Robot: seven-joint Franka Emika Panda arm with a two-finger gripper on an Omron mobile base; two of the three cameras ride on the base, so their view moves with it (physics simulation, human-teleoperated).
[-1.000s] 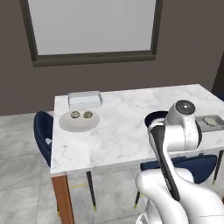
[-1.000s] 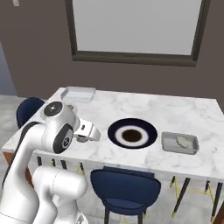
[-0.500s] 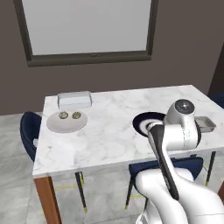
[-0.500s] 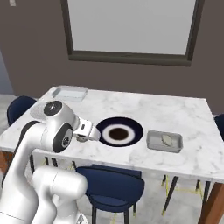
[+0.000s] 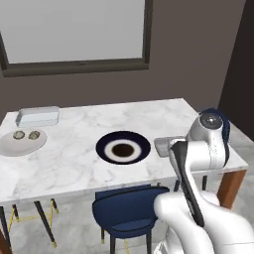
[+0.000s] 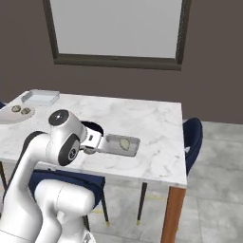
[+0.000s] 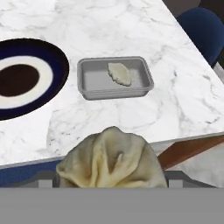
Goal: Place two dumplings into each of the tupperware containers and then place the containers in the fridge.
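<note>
A pale, pleated dumpling [image 7: 113, 159] sits right in front of the hand camera with my gripper [image 7: 111, 177] shut on it, above the table's near edge. Beyond it a tupperware container [image 7: 115, 78] holds one dumpling [image 7: 119, 73]; the right base view shows that container [image 6: 121, 145] just past my hand. The other tupperware container [image 5: 37, 116] stands at the table's back left. Two dumplings [image 5: 26, 134] lie on a pale grey plate [image 5: 22, 144]. The fridge is out of view.
A navy-and-white plate [image 5: 123, 147] with a brown centre lies left of the near container. Blue chairs stand at the table's front [image 5: 130, 211] and right end [image 6: 192, 141]. The marble table's right edge and its wooden leg [image 6: 171, 214] are close by.
The base has driven to the right along the table, so the whole scene slid left in both base views and the table's right end came into sight. The arm's pose looks unchanged.
</note>
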